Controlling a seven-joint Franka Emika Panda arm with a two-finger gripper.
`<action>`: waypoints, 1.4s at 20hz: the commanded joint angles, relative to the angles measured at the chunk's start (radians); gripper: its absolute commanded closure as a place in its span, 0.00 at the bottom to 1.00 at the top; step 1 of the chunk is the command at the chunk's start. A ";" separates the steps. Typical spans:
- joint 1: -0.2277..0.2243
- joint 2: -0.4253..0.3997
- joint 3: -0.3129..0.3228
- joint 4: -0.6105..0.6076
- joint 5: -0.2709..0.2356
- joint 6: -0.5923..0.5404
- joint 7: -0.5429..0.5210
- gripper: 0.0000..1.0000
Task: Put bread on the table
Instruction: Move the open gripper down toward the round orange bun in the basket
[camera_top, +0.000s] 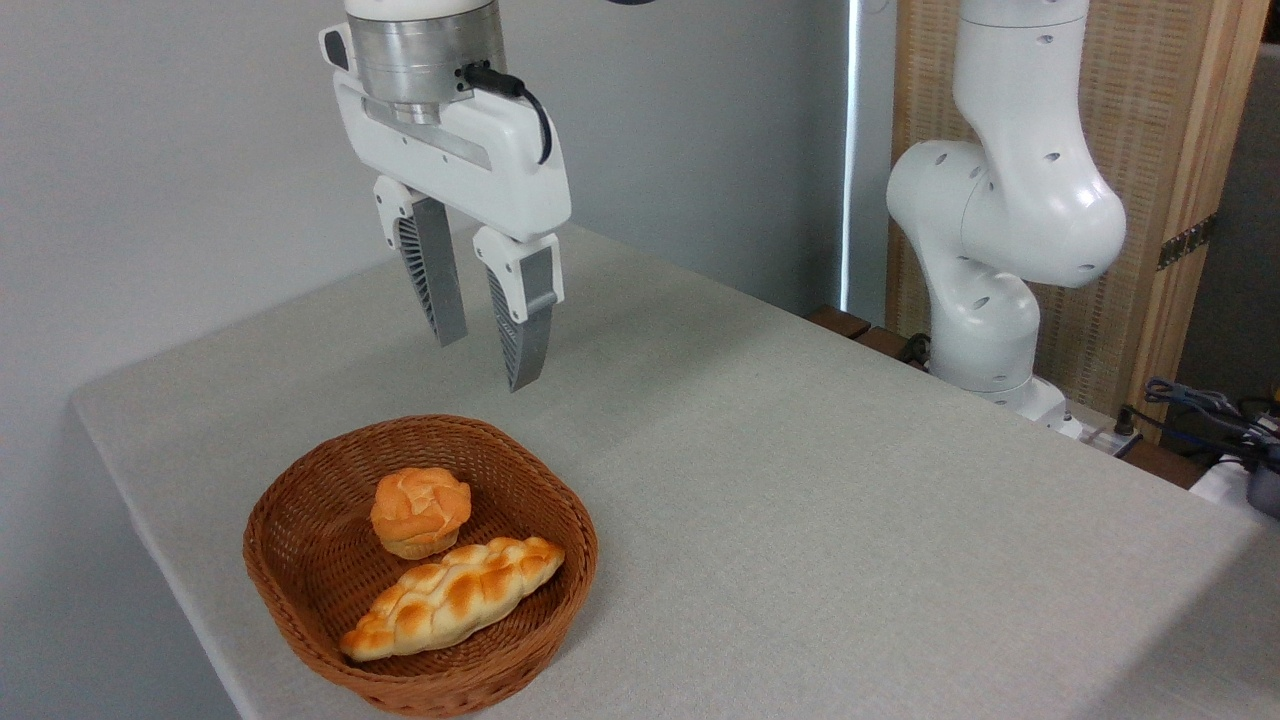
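The bread (420, 511), a small round golden-orange bun with a cracked top, sits inside a brown wicker basket (300, 585) near the table's front left corner. High above the basket's far rim hangs my gripper (487, 362), open, its two grey ribbed fingers (436, 270) pointing down with nothing between them. It is well clear of the bun. The table (800, 480) has a light grey-beige cloth-like surface.
A long braided golden loaf (455, 597) lies in the basket just in front of the bun, touching it. The arm's white base (1000, 250) stands at the table's far right edge. Cables (1200, 410) lie at the right, beyond the table.
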 joint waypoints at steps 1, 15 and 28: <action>-0.019 0.003 0.004 -0.012 -0.042 0.023 0.007 0.00; -0.038 0.044 -0.015 -0.012 -0.112 0.203 0.015 0.00; -0.039 0.149 -0.087 -0.041 -0.099 0.294 0.021 0.00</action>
